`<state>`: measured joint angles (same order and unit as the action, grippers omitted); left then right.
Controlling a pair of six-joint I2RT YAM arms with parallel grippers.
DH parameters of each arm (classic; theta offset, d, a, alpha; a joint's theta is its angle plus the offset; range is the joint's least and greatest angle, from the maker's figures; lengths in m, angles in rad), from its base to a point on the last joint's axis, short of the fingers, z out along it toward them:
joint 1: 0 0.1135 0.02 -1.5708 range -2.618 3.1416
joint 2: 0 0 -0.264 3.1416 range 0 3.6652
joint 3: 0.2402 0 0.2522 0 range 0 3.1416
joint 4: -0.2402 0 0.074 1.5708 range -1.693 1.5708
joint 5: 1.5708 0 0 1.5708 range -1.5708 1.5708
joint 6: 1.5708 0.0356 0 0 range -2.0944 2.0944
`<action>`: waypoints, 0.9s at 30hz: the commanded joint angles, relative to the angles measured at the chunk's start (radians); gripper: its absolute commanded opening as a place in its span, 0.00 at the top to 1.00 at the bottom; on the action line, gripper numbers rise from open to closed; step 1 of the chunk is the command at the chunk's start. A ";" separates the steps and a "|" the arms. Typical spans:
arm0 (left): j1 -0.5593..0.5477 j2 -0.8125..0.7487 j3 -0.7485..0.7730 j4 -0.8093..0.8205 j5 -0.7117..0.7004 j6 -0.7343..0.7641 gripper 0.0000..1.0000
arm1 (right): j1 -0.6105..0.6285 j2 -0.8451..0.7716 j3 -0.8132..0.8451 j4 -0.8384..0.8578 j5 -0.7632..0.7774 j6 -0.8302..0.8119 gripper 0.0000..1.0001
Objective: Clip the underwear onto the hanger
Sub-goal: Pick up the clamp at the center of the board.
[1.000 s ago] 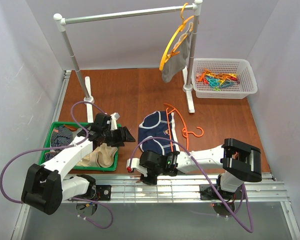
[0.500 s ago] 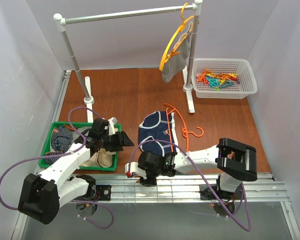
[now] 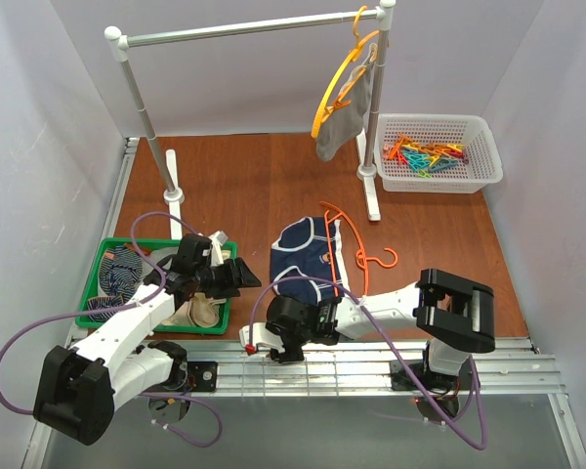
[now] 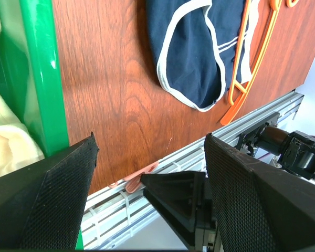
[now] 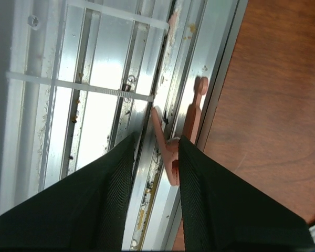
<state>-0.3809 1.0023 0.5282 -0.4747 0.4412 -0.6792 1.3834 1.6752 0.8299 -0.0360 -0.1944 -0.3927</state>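
- No text, brand, number or sign can be read in any of the three views.
- underwear [image 3: 303,256]: in the top view there is a tiny orange speck on the navy fabric. Too small to read, and I cannot tell if it is a label.
- Left wrist view: the same underwear closer up shows no legible lettering.

1 red-orange hanger [image 3: 359,259], 1 yellow-orange hanger [image 3: 334,83], 1 navy underwear [image 3: 303,256], 1 grey underwear [image 3: 340,127], 1 wht basket [image 3: 488,168], 1 grn tray [image 4: 39,68]
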 commanded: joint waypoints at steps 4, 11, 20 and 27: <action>0.005 -0.039 -0.023 0.008 0.008 -0.016 0.26 | 0.008 0.046 0.038 0.054 -0.007 -0.066 0.75; 0.005 -0.045 -0.025 0.008 0.013 -0.016 0.26 | 0.008 0.095 0.054 0.045 -0.002 -0.083 0.88; 0.004 -0.030 -0.020 0.019 0.021 -0.006 0.26 | 0.008 0.064 0.006 0.042 0.047 -0.084 0.99; 0.008 -0.005 0.022 0.007 -0.009 0.016 0.26 | 0.006 0.028 0.120 -0.011 -0.057 0.008 0.99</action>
<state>-0.3805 0.9867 0.5137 -0.4641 0.4519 -0.6804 1.3907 1.7527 0.8825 -0.0204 -0.2073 -0.4339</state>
